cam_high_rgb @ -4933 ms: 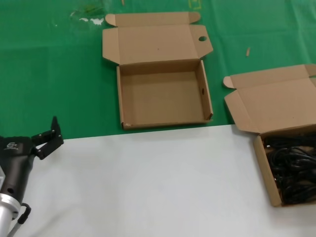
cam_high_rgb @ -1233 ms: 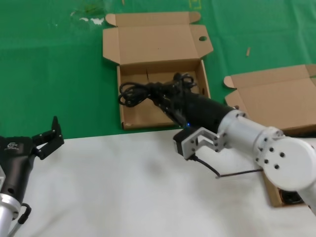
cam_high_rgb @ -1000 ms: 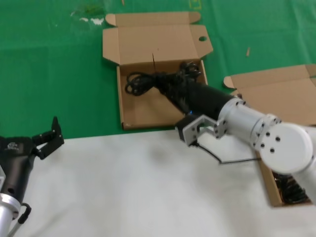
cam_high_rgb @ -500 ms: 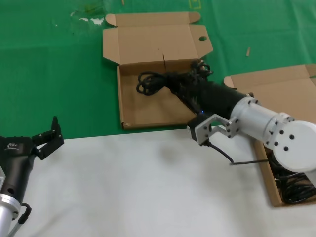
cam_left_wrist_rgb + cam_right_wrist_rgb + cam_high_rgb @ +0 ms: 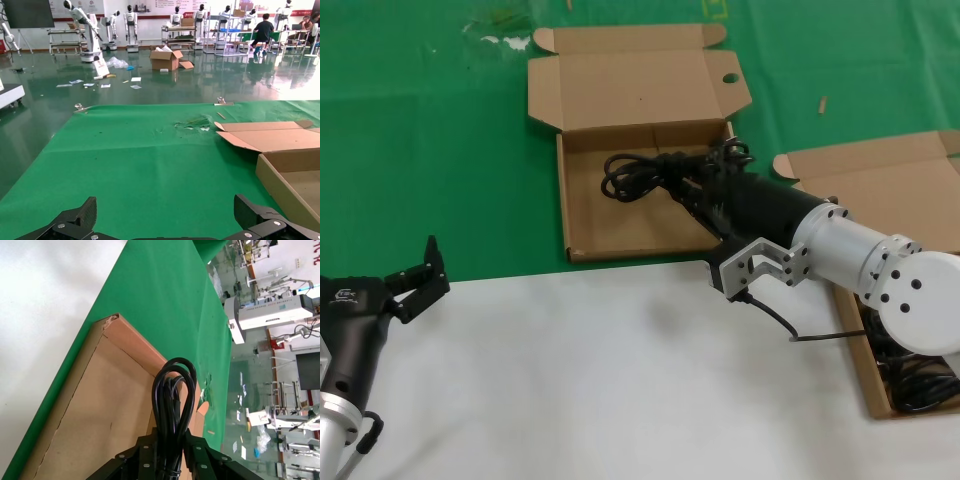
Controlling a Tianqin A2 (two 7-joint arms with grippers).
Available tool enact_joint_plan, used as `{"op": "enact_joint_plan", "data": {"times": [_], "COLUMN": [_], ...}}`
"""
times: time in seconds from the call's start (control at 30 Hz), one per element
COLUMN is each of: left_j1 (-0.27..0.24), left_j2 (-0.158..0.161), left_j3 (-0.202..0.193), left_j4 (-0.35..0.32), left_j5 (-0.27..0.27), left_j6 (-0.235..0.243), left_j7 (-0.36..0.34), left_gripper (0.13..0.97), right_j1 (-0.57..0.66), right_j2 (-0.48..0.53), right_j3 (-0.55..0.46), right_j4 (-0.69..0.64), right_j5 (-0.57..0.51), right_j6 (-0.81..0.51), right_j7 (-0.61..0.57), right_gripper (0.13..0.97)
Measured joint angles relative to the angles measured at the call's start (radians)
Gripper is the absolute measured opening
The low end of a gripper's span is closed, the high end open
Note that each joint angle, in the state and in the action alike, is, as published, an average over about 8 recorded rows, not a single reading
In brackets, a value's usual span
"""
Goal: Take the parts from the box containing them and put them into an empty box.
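A bundled black power cord [image 5: 638,171] hangs over the far half of the empty box [image 5: 610,228], whose lid tab has a round hole [image 5: 730,78]. My right gripper [image 5: 698,186] is shut on the cord near its middle, with the loop end sticking out to the left. The right wrist view shows that loop [image 5: 172,390] rising from between my right gripper [image 5: 172,452] jaws above the box floor [image 5: 95,410]. More cords [image 5: 920,385] lie in the box containing them [image 5: 855,345] at the right edge. My left gripper [image 5: 415,278] is parked open at the lower left.
Both boxes' lids [image 5: 640,90] lie open and flat on the green mat [image 5: 440,150]. The white table surface [image 5: 570,380] fills the near side. In the left wrist view my left gripper [image 5: 165,215] faces the green mat, with a box corner [image 5: 280,175] to one side.
The right arm came in from the right with a cord bundle. It has shifted the cord a little to the right over the empty box and now holds it still. The left arm has stayed still.
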Motion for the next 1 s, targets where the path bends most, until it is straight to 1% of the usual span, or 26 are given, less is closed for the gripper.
{"op": "enact_joint_plan", "data": {"times": [0.17, 0.43, 0.47, 0.73, 0.77, 1.0], "left_j1": [0.0, 0.0, 0.0, 0.0, 0.0, 0.0], "left_j2": [0.0, 0.0, 0.0, 0.0, 0.0, 0.0], "left_j3": [0.0, 0.0, 0.0, 0.0, 0.0, 0.0], "left_j4": [0.0, 0.0, 0.0, 0.0, 0.0, 0.0], "left_j5": [0.0, 0.0, 0.0, 0.0, 0.0, 0.0], "left_j6": [0.0, 0.0, 0.0, 0.0, 0.0, 0.0], "left_j7": [0.0, 0.0, 0.0, 0.0, 0.0, 0.0], "left_gripper": [0.966, 0.966, 0.966, 0.966, 0.966, 0.966], "right_j1": [0.0, 0.0, 0.0, 0.0, 0.0, 0.0], "right_j2": [0.0, 0.0, 0.0, 0.0, 0.0, 0.0], "right_j3": [0.0, 0.0, 0.0, 0.0, 0.0, 0.0], "right_j4": [0.0, 0.0, 0.0, 0.0, 0.0, 0.0], "right_j5": [0.0, 0.0, 0.0, 0.0, 0.0, 0.0], "right_j6": [0.0, 0.0, 0.0, 0.0, 0.0, 0.0], "right_j7": [0.0, 0.0, 0.0, 0.0, 0.0, 0.0], "right_gripper": [0.23, 0.314, 0.314, 0.465, 0.465, 0.645]}}
